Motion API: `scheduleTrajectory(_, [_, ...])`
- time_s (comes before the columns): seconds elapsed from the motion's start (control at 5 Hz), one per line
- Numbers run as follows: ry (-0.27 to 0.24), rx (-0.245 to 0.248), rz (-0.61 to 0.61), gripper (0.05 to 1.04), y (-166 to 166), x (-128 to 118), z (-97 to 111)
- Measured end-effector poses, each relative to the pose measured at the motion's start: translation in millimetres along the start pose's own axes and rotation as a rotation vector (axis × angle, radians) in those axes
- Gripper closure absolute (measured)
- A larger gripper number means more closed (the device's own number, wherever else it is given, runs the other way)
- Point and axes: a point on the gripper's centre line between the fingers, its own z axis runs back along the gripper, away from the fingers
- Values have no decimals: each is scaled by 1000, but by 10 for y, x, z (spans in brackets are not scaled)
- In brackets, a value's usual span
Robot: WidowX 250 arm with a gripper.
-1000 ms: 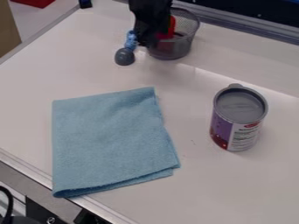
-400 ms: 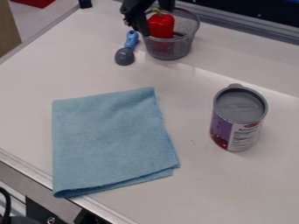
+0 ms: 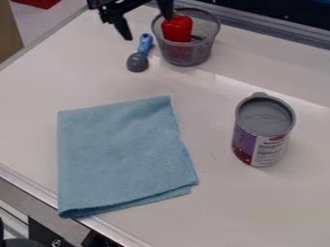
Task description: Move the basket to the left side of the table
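Observation:
The black gripper hangs at the top of the camera view, its two fingers spread wide apart. One finger is over the left rim of the basket, close to the pepper's top; the other is farther left, above the bare table. The basket is a grey wire mesh cup, upright near the table's back edge. Inside it lies a red pepper with a green stem. Nothing is held between the fingers.
A blue-handled scoop with a grey head lies just left of the basket. The light blue cloth is spread on the white table. A can stands at the right.
The gripper has moved up and to the left from in front of the basket, and its fingers have spread apart. The basket, pepper and scoop have not moved.

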Motion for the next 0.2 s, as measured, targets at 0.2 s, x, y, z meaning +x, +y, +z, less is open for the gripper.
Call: scheduleTrajectory(0.2, [19, -40, -155, 83, 171, -121, 62])
